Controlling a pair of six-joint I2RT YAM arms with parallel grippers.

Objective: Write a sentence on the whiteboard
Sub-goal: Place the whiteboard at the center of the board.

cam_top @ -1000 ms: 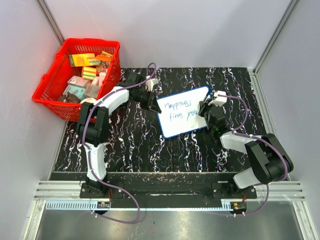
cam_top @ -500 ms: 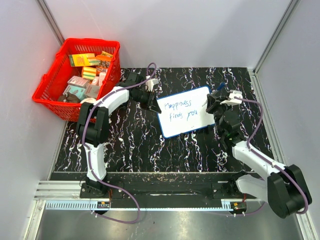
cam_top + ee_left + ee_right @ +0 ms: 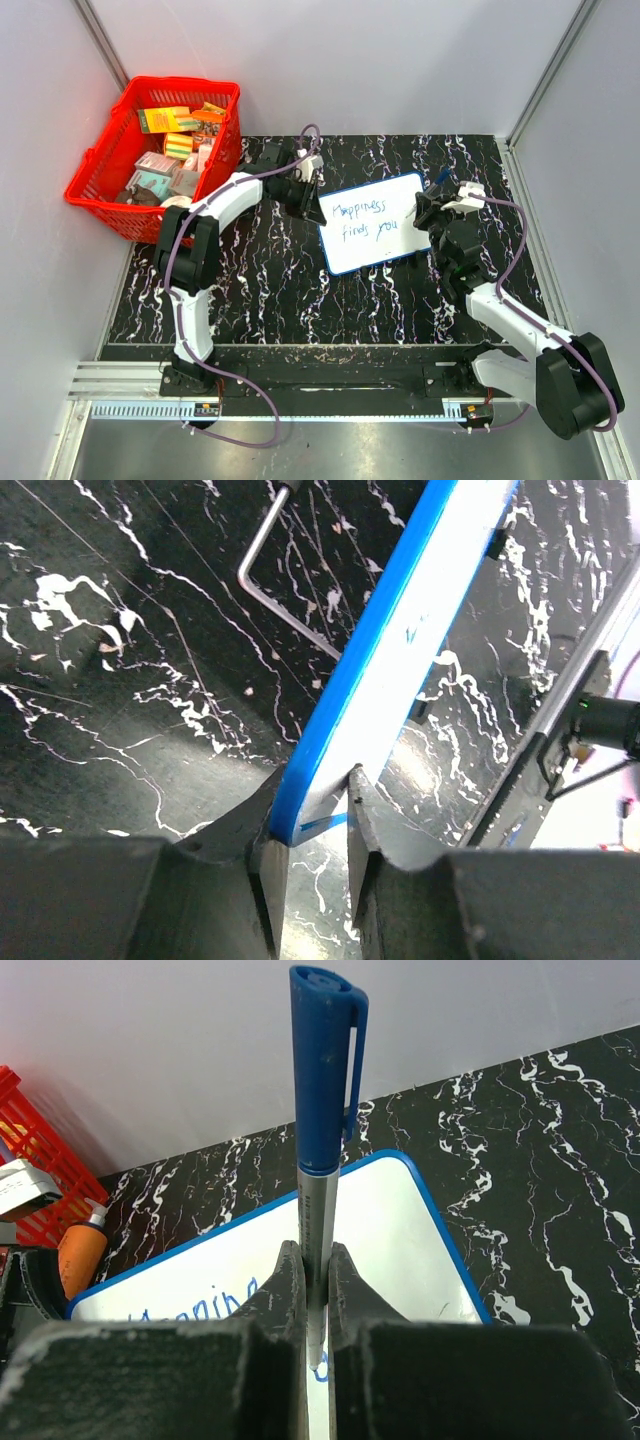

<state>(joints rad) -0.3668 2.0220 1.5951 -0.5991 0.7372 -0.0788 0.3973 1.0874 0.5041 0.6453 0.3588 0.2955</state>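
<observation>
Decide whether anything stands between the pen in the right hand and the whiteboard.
Nothing visible does. The right hand holds the pen upright at the whiteboard's right side, tip down toward its surface; the left hand grips the opposite edge.

Blue-rimmed whiteboard (image 3: 372,256) (blue two-line sentence (image 3: 358,220))

- Robot lab test cell, not a home or shop.
- Plain pale wall panels (image 3: 330,60) close in three sides, joined by bare metal corner posts (image 3: 105,45).
- Black marbled tabletop (image 3: 270,290) with slotted aluminium rail (image 3: 120,378) at the near edge.
- Two small arms, left arm (image 3: 190,300) and right arm (image 3: 510,315), bolted to a base bar, with loose purple cables (image 3: 245,425).
- Red basket (image 3: 95,195) of assorted props in one corner.
</observation>
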